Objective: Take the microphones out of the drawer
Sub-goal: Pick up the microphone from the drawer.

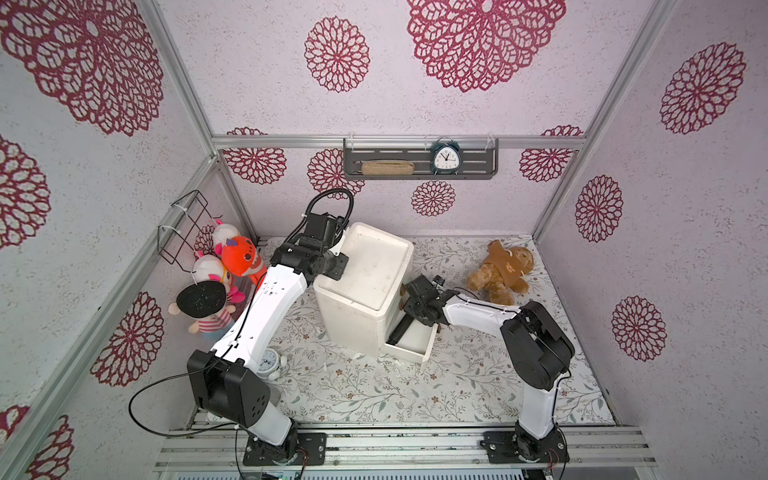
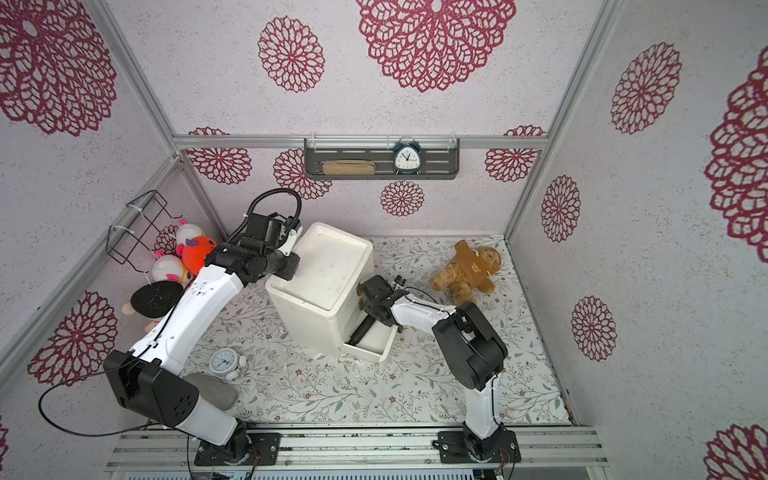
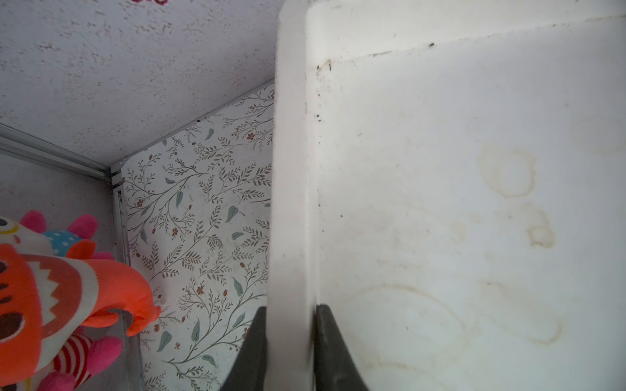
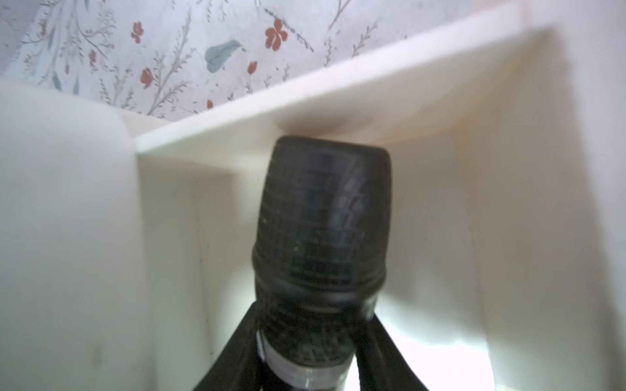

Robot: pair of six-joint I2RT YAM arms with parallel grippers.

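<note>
A tall white drawer cabinet (image 1: 365,282) stands mid-table, with its bottom drawer (image 1: 417,338) pulled out toward the front right. The black microphone (image 1: 399,331) lies slanted in that drawer, also seen in a top view (image 2: 360,331). In the right wrist view its mesh head (image 4: 321,220) points at the drawer wall (image 4: 338,101). My right gripper (image 4: 312,309) reaches down into the drawer (image 2: 376,338), and its fingers press both sides of the microphone's neck. My left gripper (image 3: 291,309) is shut on the cabinet's top rim (image 3: 291,169) on the left side (image 1: 338,251).
Plush toys (image 1: 237,262) pile up at the left wall under a wire basket (image 1: 187,228). A brown teddy (image 1: 500,270) lies at the back right. A small white alarm clock (image 1: 270,363) sits by the left arm. A wall shelf (image 1: 478,168) carries a green clock (image 1: 444,158).
</note>
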